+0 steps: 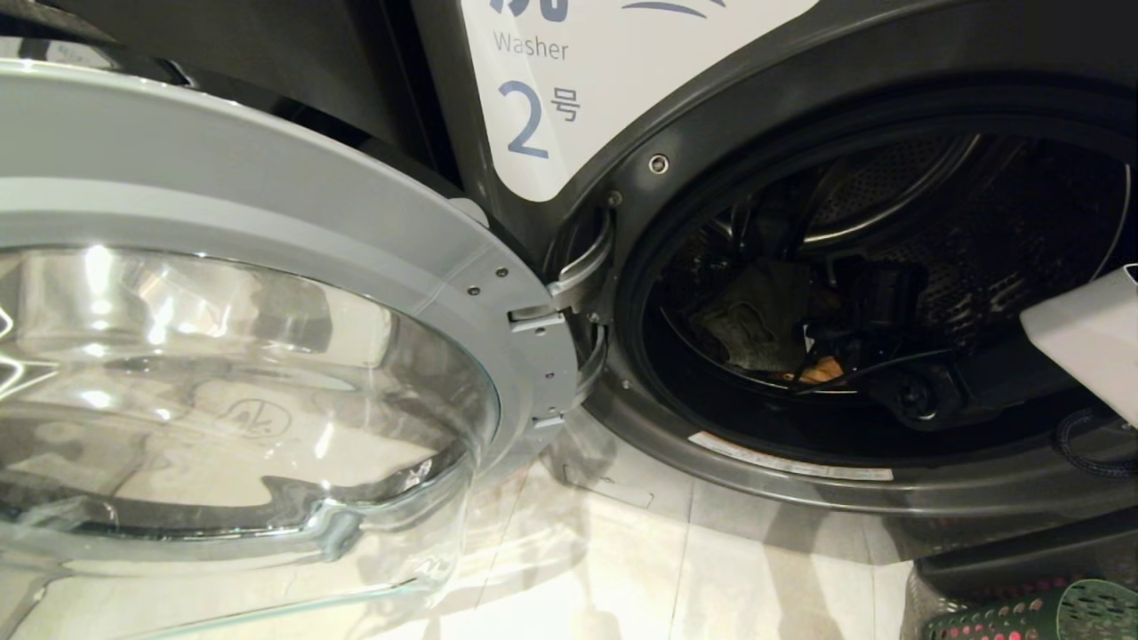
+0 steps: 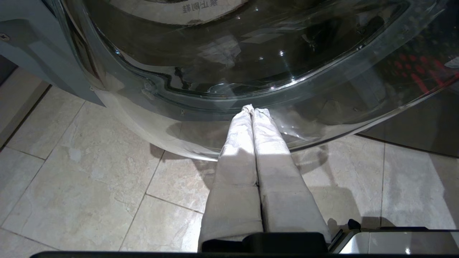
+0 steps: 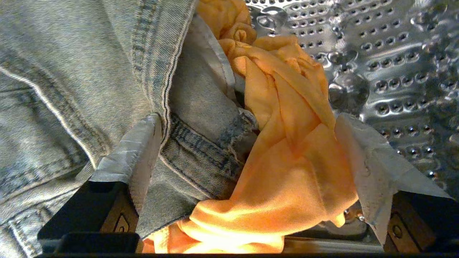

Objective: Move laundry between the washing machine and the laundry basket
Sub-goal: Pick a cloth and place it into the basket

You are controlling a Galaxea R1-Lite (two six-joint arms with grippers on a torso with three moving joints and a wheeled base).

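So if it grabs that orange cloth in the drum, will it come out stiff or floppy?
Probably floppy: the orange cloth lies in soft folds between the open right gripper. It looks thin, so likely light. It overlaps the denim garment, which might drag along.

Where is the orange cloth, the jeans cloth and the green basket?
orange cloth [image 3: 287, 172], right wrist view, on its bunched middle.
denim cloth [image 3: 71, 71], right wrist view, on its flat part.
green basket [image 1: 1049, 615], head view, on its rim.
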